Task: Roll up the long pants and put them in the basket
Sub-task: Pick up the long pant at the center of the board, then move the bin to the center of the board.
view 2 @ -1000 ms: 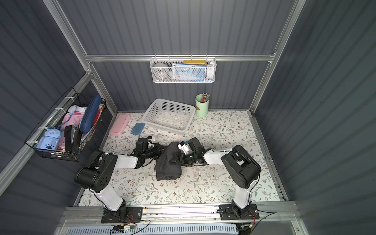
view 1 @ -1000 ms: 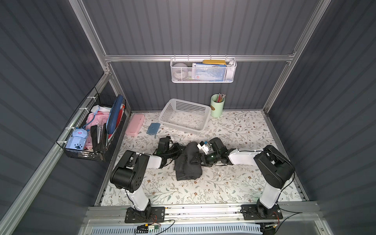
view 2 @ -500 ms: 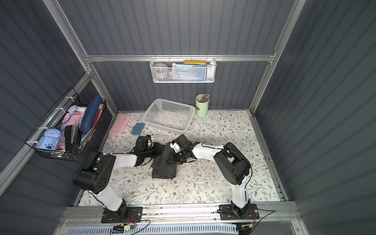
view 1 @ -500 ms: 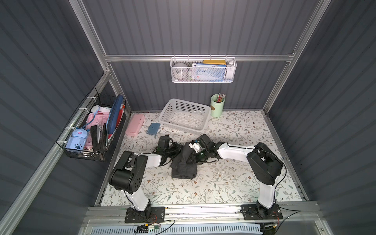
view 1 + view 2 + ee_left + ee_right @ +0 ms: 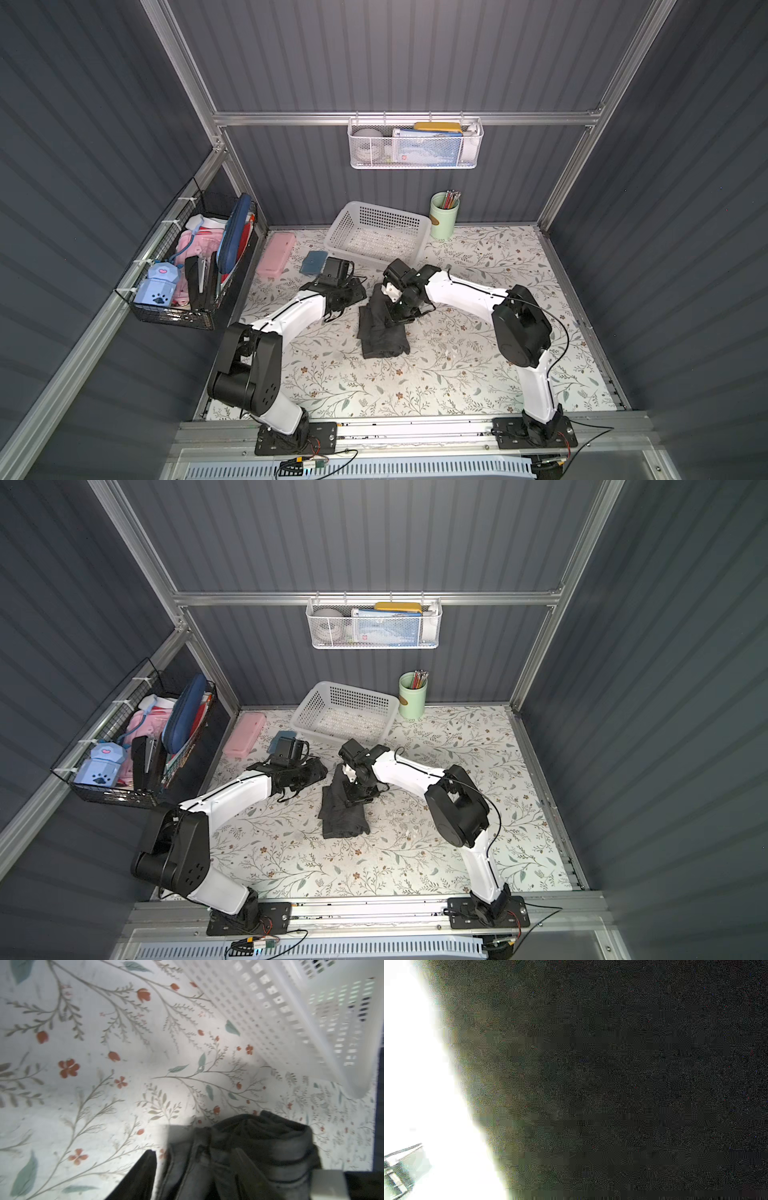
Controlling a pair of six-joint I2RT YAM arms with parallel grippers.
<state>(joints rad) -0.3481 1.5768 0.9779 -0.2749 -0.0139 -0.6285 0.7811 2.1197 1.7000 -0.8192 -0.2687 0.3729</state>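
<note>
- The long pants (image 5: 384, 332) are lying in a dark bundle at the middle of the bench (image 5: 478, 374). Their far end is bunching into a thick roll just short of the white basket (image 5: 340, 232), and the flat remainder is reaching toward the near edge.
- The rolling appears to be partly done. Doing it well is likely meaning pinning both sides of the fat end and turning them evenly toward the near edge, since stiff denim looks apt to spring open or skew.
- The right tool (image 5: 394, 313) is bearing down on the roll's far end. Its wrist view is showing only dark denim, so how wide it is standing, and whether it is gripping, cannot be told.
- The left tool (image 5: 360, 292) is sitting just beside the roll with jaws parted. Its visible finger (image 5: 143, 1174) is standing clear of the denim, gripping nothing that shows.
</note>
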